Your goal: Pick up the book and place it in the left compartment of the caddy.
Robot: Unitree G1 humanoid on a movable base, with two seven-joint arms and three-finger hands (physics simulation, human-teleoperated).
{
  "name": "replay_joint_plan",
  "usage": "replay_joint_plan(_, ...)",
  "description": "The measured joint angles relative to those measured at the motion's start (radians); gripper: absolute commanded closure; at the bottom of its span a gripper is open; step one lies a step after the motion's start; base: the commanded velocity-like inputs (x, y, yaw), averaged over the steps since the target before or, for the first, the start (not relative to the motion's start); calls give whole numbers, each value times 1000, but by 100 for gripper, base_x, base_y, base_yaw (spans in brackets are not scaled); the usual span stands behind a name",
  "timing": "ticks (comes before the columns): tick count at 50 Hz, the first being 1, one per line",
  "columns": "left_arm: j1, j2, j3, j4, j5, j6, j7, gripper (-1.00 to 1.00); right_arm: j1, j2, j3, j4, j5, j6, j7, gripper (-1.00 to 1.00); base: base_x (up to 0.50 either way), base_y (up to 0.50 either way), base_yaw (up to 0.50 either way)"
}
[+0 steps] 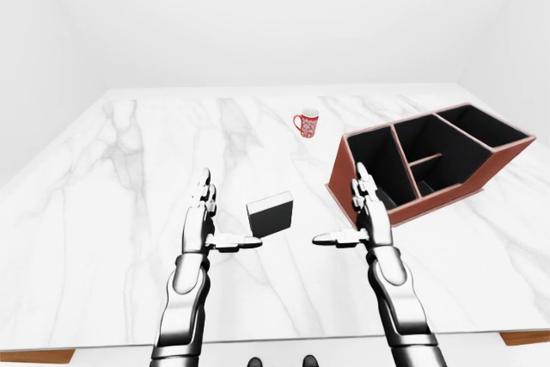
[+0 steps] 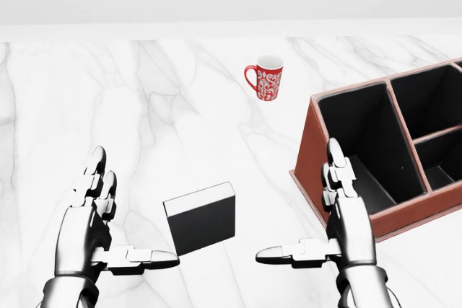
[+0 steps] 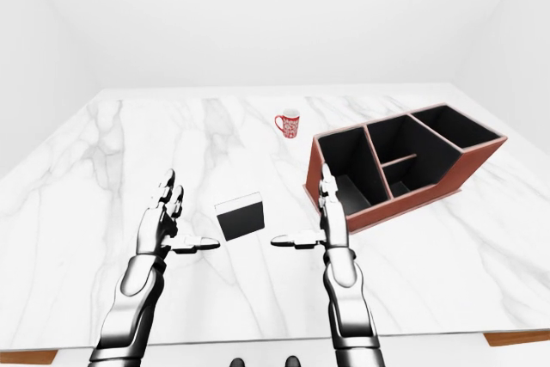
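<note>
The book [image 2: 201, 218], black with a white page edge, stands upright on the marble table [image 2: 108, 106] between my two hands. My left hand [image 2: 119, 232] is open to the left of the book, thumb pointing toward it, not touching. My right hand [image 2: 317, 229] is open to the right of the book, fingers upright. The caddy [image 2: 375, 153], red-brown with black insides, stands at the right; its left compartment [image 2: 361, 142] is the tall one nearest my right hand.
A red mug [image 2: 266, 78] with a white pattern stands toward the top of the head view, above the book and left of the caddy. The table's near edge [image 1: 284, 343] shows at the bottom of the left-eye view.
</note>
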Motion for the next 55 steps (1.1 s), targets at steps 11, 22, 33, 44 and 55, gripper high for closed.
replay_joint_plan(11,2,1,2,-2,-5,-1,-4,-100,-56,-14,28,-76,-101,114,47,-100,0,0,0)
replay_joint_plan(22,-5,2,6,48,-9,-46,-8,-100,-184,-25,74,-142,-288,114,150,-100,0,0,0)
replay_joint_plan(33,-7,3,6,109,-13,-83,-14,-100,-345,0,127,-129,-513,114,273,-100,0,0,0)
replay_joint_plan(44,2,4,5,61,-18,-54,-15,-100,-530,49,181,-19,-775,114,438,-100,0,0,0)
replay_joint_plan(55,15,2,9,-1,-28,-26,-20,-100,-683,97,196,222,-1017,114,572,-100,0,0,0)
